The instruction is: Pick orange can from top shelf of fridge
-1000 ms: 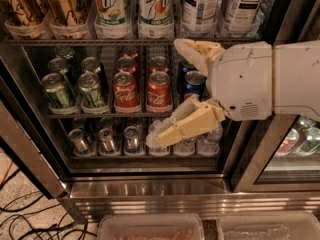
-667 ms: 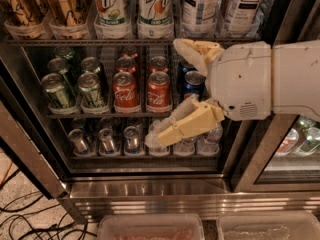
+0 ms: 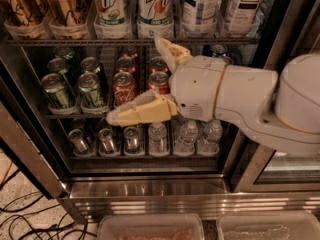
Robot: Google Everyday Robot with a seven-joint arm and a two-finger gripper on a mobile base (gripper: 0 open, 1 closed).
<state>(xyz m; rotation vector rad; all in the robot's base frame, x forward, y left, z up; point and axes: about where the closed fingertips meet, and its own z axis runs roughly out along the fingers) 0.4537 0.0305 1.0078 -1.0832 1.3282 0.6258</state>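
Note:
Two orange cans [image 3: 64,5] stand at the far left of the top shelf [image 3: 75,42] of the fridge [image 3: 150,194], their tops cut off by the picture's edge. My gripper [image 3: 135,80] is open and empty. It hangs in front of the middle shelf, below and to the right of the orange cans. One cream finger [image 3: 170,51] points up toward the top shelf. The other finger [image 3: 137,114] points left across the red cola cans.
7UP cans [image 3: 132,9] and tea bottles [image 3: 220,6] fill the rest of the top shelf. Green cans [image 3: 72,84] and red cola cans [image 3: 124,86] stand on the middle rack, small cans and water bottles [image 3: 187,136] below. Two plastic bins [image 3: 150,227] sit on the floor, cables [image 3: 30,219] at left.
My gripper and arm have moved left across the middle shelf, the lower finger now reaching past the red cola cans. The cans have not moved.

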